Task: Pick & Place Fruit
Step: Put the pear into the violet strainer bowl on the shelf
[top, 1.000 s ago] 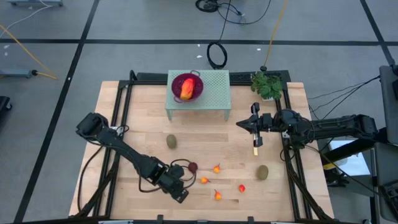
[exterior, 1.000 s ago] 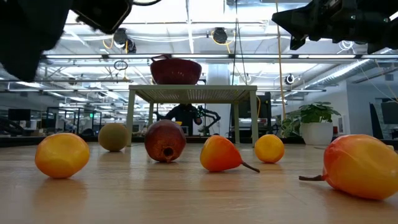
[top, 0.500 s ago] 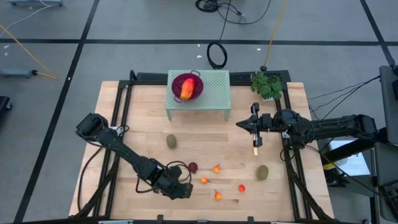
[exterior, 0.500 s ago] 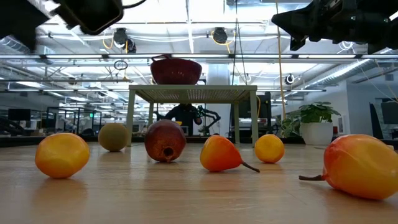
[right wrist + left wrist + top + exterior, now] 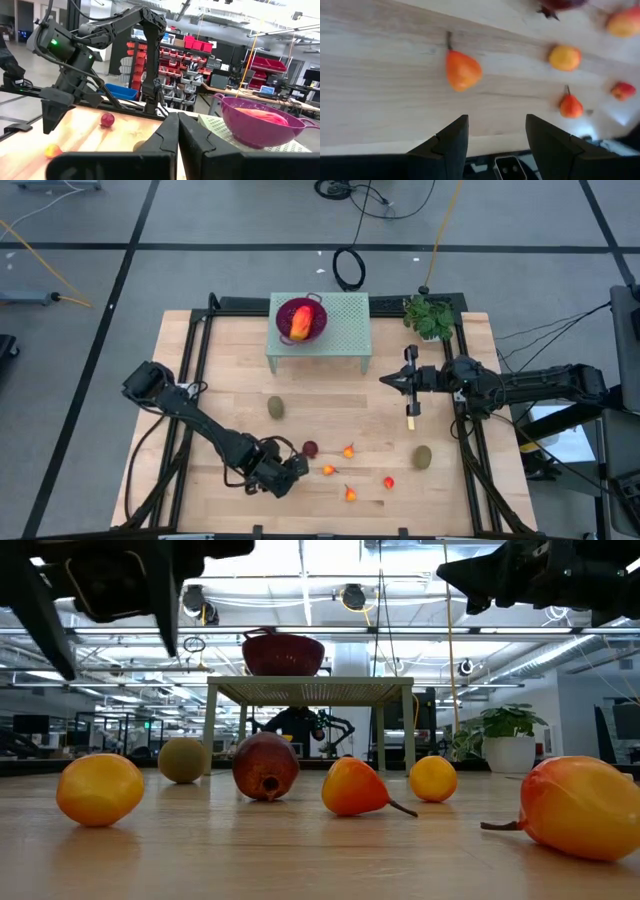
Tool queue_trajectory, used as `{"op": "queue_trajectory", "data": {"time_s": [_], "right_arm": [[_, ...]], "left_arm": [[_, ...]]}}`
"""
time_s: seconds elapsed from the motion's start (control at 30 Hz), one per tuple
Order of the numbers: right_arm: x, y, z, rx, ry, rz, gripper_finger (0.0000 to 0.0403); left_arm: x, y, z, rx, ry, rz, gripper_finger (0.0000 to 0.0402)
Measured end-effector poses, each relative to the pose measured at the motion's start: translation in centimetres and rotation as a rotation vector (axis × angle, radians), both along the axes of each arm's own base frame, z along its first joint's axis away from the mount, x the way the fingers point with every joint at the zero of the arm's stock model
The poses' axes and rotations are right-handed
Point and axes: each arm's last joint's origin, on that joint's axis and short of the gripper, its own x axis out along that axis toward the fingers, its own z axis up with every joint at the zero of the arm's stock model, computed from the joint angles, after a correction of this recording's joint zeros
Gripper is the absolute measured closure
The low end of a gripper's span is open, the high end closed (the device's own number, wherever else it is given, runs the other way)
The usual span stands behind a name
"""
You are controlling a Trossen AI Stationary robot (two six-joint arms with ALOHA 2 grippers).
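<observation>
My left gripper (image 5: 292, 470) hovers open above the near part of the table, just left of a small orange fruit (image 5: 328, 470) and near a dark red ball (image 5: 310, 448). In its wrist view an orange pear-shaped fruit (image 5: 462, 70) lies ahead of the open fingers. Other tiny orange-red fruits (image 5: 350, 494) (image 5: 389, 482) (image 5: 347, 451) lie on the wood. Two brown-green ovals (image 5: 275, 408) (image 5: 423, 456) rest on the table. The red-orange oblong (image 5: 300, 323) lies in the purple bowl (image 5: 316, 312). My right gripper (image 5: 384, 380) waits shut above the table's right side.
The purple bowl stands on a green perforated stand (image 5: 345, 330) at the far middle. A yellow tab shows on my right gripper's own crossbar. A small green plant (image 5: 430, 317) stands at the far right corner. Bare wood lies between the stand and the fruits.
My left gripper has turned about its wrist and shifted a little away from the near edge toward the dark red ball; in the low view its fingers now point down. The fruits and my right arm have stayed put.
</observation>
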Motion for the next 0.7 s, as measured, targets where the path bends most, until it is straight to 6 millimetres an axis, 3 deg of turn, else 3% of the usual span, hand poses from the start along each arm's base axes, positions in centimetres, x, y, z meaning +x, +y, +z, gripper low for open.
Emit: {"op": "queue_trajectory", "data": {"time_s": [0.33, 0.7], "right_arm": [[0.0, 0.0, 0.0, 0.004, 0.0, 0.001, 0.0402], [0.0, 0.0, 0.0, -0.014, 0.0, -0.003, 0.0401]], "left_arm": [[0.5, 1.2, -0.1, -0.017, 0.036, 0.073, 0.0206], [1.8, 0.9, -3.1, -0.038, 0.083, 0.099, 0.0206]]}}
